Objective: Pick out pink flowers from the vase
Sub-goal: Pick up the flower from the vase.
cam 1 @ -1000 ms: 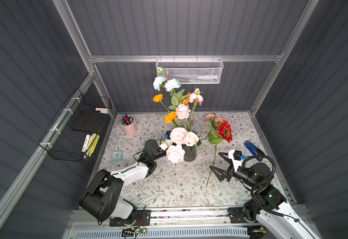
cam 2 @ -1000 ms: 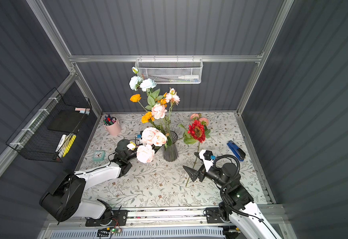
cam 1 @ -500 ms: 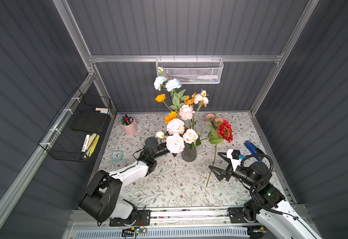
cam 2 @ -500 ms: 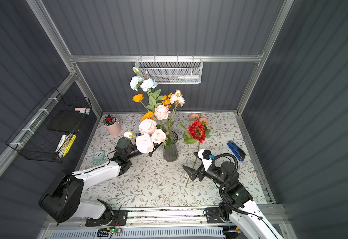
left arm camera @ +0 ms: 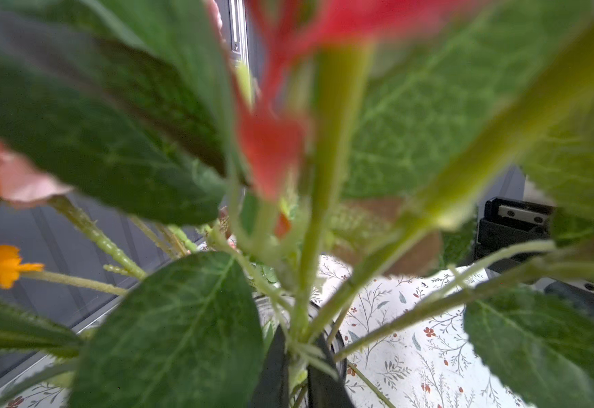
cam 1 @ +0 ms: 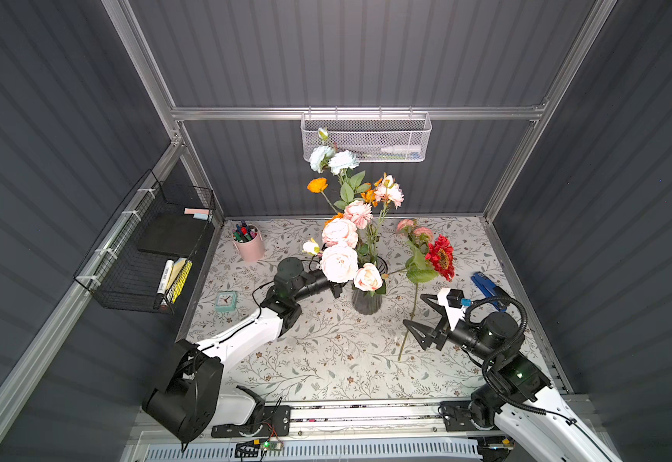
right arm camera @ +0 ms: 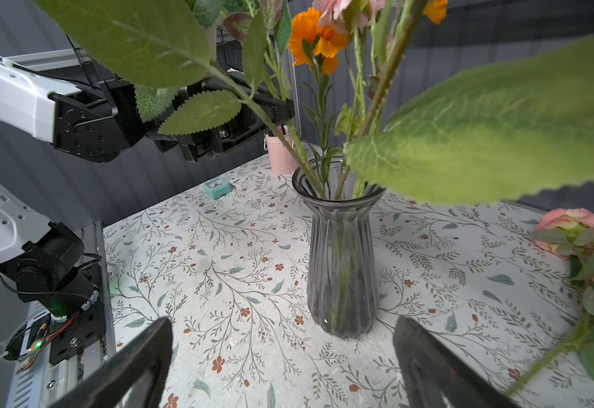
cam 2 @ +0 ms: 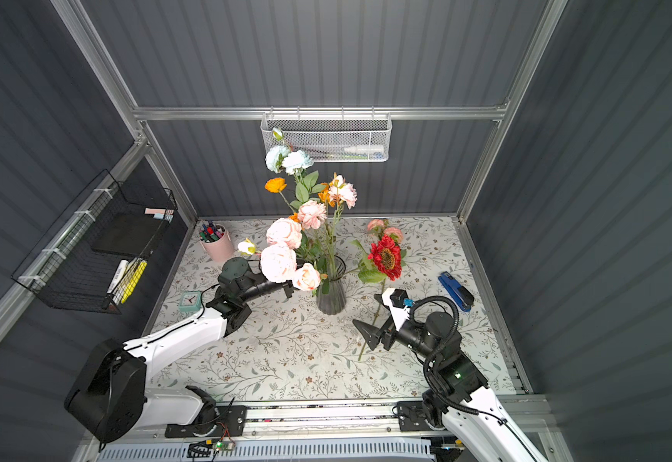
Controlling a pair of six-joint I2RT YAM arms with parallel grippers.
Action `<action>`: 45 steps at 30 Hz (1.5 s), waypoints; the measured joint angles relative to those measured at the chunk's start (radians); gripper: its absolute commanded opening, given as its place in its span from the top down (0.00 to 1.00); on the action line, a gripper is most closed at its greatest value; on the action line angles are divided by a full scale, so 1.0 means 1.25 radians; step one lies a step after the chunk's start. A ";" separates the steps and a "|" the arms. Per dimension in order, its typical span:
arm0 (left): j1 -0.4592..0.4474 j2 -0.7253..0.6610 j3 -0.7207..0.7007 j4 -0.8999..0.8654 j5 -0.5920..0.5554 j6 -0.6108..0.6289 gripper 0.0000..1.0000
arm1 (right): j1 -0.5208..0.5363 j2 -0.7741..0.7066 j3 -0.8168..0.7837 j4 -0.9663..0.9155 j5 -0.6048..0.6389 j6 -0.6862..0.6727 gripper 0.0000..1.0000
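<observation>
Top views. Ana: floral-print table (cam 1: 326,360), with the vase (cam 1: 366,306) upright mid-table and a mixed bunch standing in it. Which step?

Ben: Extraction of the pink flowers (cam 1: 339,262). Grip made, lift not yet done. The left gripper (cam 1: 338,287) is pinched together on the green stem (right arm camera: 301,159) under the large pale blooms, just above the vase mouth. The right wrist view shows that stem's lower end running down inside the glass.

Ana: Anything out already?

Ben: One pink spray (right arm camera: 571,226) lies flat on the table by the right arm, apart from the vase. In the bunch, taller pink blooms (cam 1: 389,194) remain. Partway, by my reckoning.

Ana: And the right gripper (cam 1: 413,309)?

Ben: Jaws spread wide, holding nothing, high over the table and facing the vase.

Ana: Next move?

Ben: Judgement only: draw the held stem up along its own line until its end clears the rim, then carry it aside and lay it down. The leaves are tangled with their neighbours and the red bloom (cam 1: 441,256) leans out close by, so pull slowly. The vase looks light and could tip or drag.
</observation>
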 measured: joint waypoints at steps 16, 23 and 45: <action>-0.001 -0.068 0.180 -0.248 -0.005 0.068 0.88 | 0.001 0.022 0.018 -0.004 0.000 -0.006 0.01; -0.001 -0.131 0.211 -0.312 -0.022 0.081 0.89 | 0.005 0.028 0.027 -0.005 -0.001 -0.006 0.01; -0.001 -0.338 0.428 -0.520 -0.159 0.113 0.95 | 0.029 0.059 0.092 -0.035 -0.001 -0.010 0.01</action>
